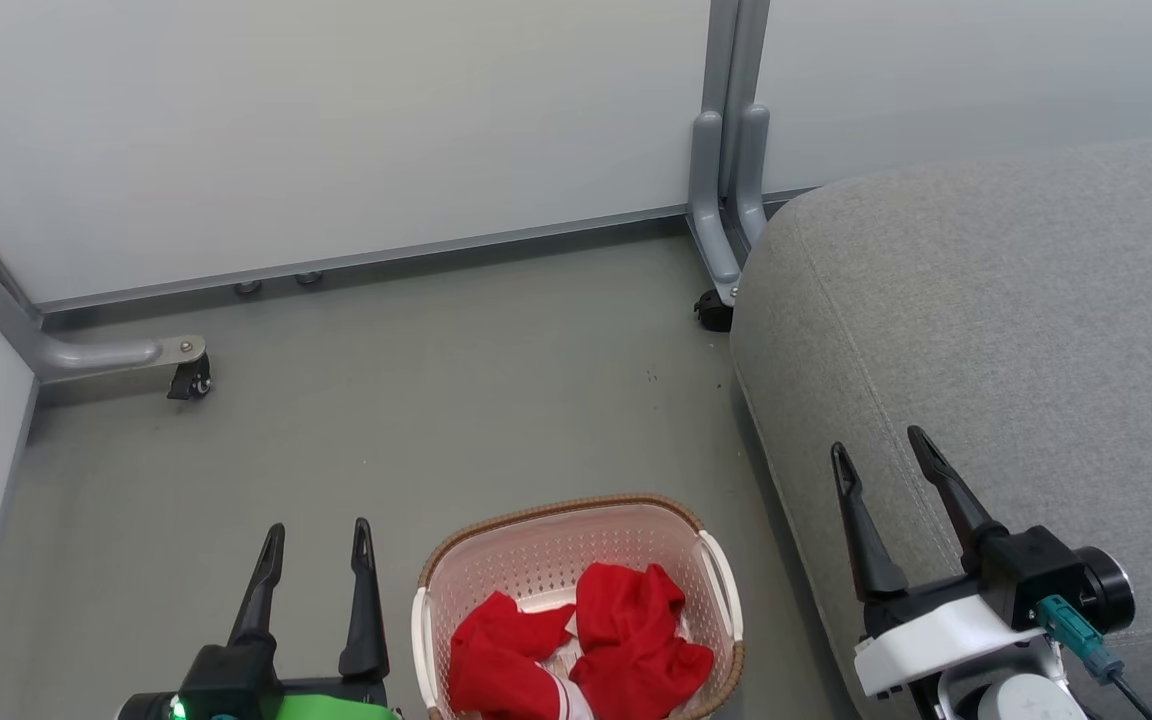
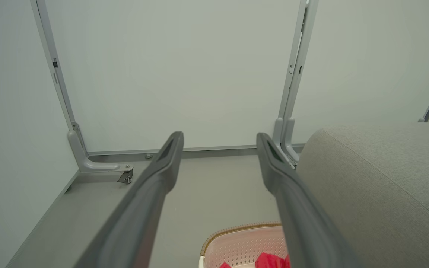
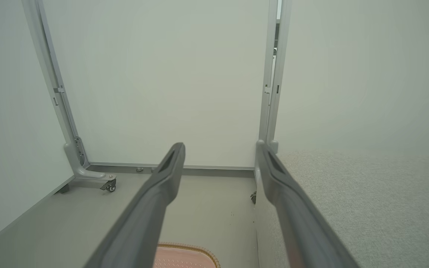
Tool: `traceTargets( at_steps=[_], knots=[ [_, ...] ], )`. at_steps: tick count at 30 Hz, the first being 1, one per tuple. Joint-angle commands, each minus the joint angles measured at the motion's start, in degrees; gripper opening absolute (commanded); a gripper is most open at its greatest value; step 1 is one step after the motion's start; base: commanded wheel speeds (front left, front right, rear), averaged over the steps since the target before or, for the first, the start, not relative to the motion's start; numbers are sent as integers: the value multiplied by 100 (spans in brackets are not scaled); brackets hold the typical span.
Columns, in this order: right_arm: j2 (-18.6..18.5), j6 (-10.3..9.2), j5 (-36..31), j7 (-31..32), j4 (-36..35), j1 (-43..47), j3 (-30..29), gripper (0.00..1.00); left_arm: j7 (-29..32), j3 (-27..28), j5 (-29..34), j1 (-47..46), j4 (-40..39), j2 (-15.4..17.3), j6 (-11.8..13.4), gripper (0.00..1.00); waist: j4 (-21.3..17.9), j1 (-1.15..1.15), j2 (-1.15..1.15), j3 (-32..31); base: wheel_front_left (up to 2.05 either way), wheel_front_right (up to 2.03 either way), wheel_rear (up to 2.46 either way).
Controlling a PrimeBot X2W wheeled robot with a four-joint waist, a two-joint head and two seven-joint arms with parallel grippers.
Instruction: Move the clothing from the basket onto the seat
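The grey seat [image 1: 1016, 300] fills the right. Beside it on the floor [image 1: 386, 400] stands the basket [image 1: 556, 507], holding the red clothing [image 1: 626, 625]. Left gripper [image 1: 319, 528] and right gripper [image 1: 878, 442] hover, fingers apart, empty.

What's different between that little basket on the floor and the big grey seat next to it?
The basket is small; the seat is far bigger. The basket is cream perforated plastic with a brown woven-look rim; the seat is grey woven fabric with a stitched seam. The basket holds the red clothing; no clothing lies on the part of the seat that shows. Both have rounded corners.
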Motion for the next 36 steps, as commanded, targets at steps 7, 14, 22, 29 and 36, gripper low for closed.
traceTargets(
  at_steps=[7,14,22,29,36],
  knots=[
    [-5,0,48,-18,22,-7,5,100,-2,19,-44,63,34,36,-11,100,1,0,0,3,0,0,0],
    [-6,0,80,-18,25,-3,-27,100,-2,33,-66,50,78,35,-50,100,-27,0,0,68,0,0,0],
    [-6,0,129,-18,-16,-72,-37,100,-1,-53,263,-124,396,33,-228,100,-244,0,0,447,0,0,0],
    [-4,0,174,-17,-123,-360,20,100,1,-321,1085,-709,1321,340,-595,100,-563,0,0,1312,0,0,0],
    [-3,0,386,-18,-219,-791,209,100,1,-1052,1764,-1767,2504,1008,-806,100,-897,0,0,2312,0,0,0]
  ],
)
